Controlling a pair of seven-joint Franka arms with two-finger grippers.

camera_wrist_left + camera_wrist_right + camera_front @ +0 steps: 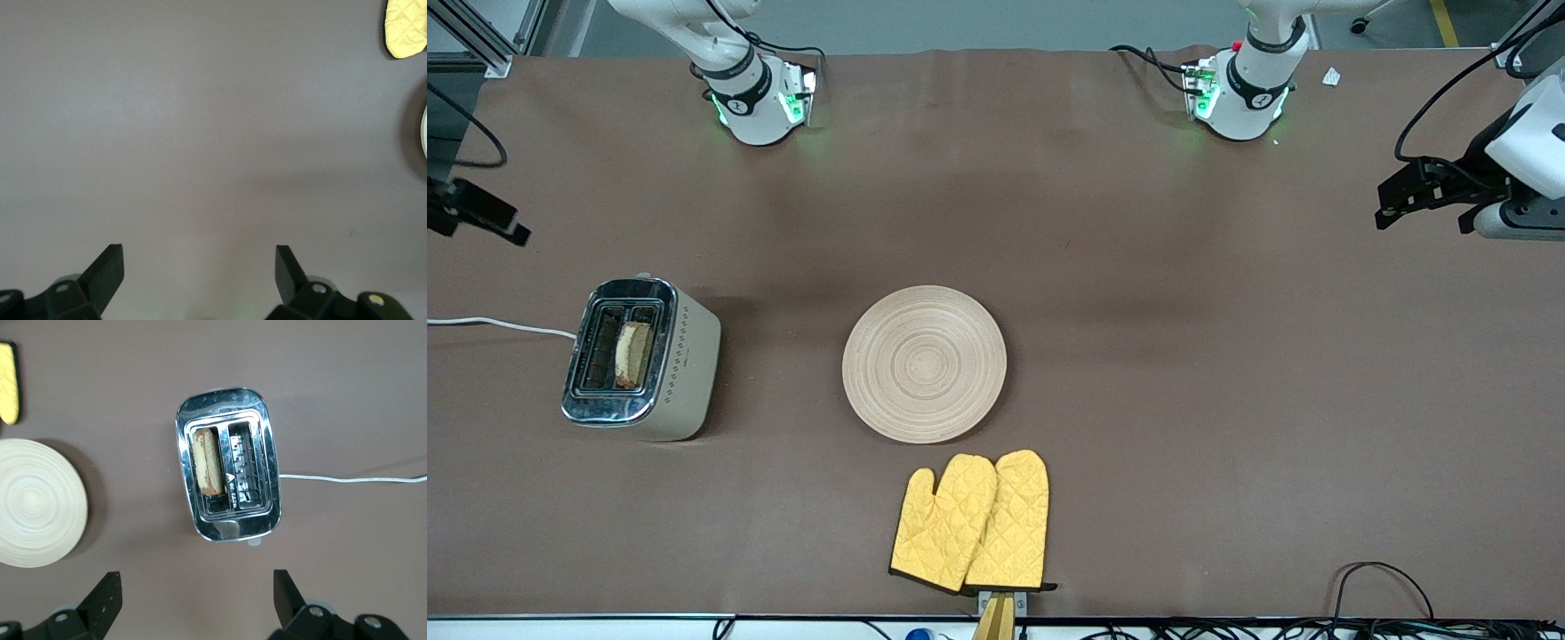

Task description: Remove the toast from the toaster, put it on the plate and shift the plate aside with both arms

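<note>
The toast (633, 354) stands on edge in one slot of a silver toaster (687, 356) toward the right arm's end of the table. It also shows in the right wrist view (208, 461). The round pale wooden plate (924, 363) lies bare at mid-table, and the right wrist view (37, 501) shows it too. My right gripper (197, 593) is open and empty, up over bare table beside the toaster (228, 463); it shows at the front view's edge (480, 218). My left gripper (200, 267) is open and empty over bare table at the left arm's end (1409, 196).
Two yellow quilted oven mitts (974, 524) lie nearer the front camera than the plate, at the table's edge. A white cord (498, 324) runs from the toaster off the table's end. Brown table cloth covers the whole surface.
</note>
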